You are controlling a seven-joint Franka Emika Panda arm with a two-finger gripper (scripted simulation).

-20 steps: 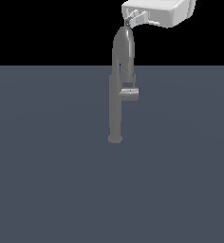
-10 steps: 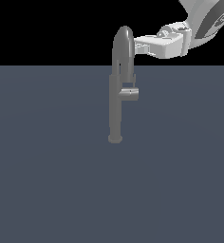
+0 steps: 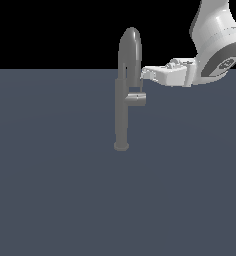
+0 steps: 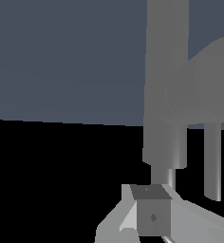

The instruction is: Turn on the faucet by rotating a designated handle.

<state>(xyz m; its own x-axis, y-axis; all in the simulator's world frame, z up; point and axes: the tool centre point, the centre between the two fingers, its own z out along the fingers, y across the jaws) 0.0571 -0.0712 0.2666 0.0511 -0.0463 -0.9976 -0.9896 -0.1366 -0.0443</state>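
White claw sits at three o'clock of tall grey metal faucet; its opening I cannot tell. It should descend onto stubby grey cylinder handle, then push.

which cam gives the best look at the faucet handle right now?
Exterior view: the handle shows whole, a short lever jutting from the faucet column, with the gripper just above it. The wrist view is too close: only large grey faucet parts, handle hard to single out.
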